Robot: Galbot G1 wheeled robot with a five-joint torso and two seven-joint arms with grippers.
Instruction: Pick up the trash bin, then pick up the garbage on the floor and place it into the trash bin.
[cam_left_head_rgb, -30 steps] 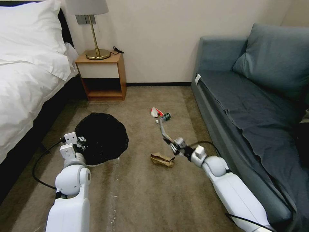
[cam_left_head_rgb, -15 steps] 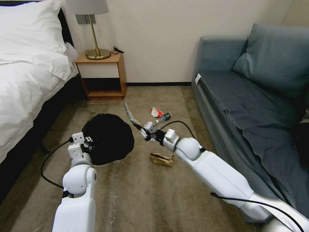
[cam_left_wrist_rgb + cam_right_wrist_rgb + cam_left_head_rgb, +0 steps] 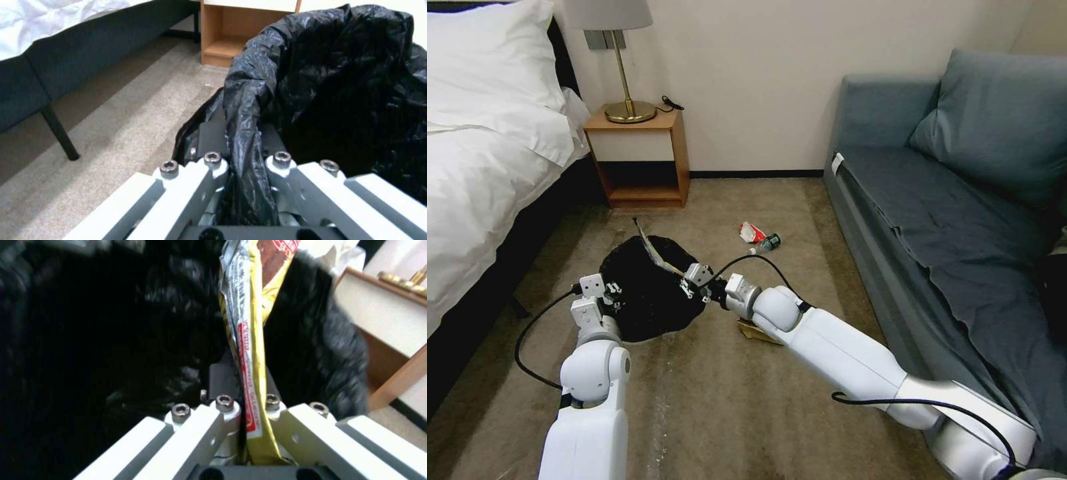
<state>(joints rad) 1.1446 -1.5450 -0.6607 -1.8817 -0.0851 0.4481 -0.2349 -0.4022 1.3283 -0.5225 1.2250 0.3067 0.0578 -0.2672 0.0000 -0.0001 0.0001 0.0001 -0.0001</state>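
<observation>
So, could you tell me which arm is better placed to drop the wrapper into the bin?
The right. The right gripper is shut on the snack-bar wrapper over the trash bin, while the left gripper is clamped on the bin's bag-covered rim.

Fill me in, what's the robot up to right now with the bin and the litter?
The left gripper is clamped on the rim of the trash bin, pinching its black liner. The right gripper holds the yellow snack wrapper over the bin's opening, not yet released. On the carpet lie the red-and-white packet and the small bottle near the sofa, and the brown paper bag, partly hidden under the right arm.
</observation>
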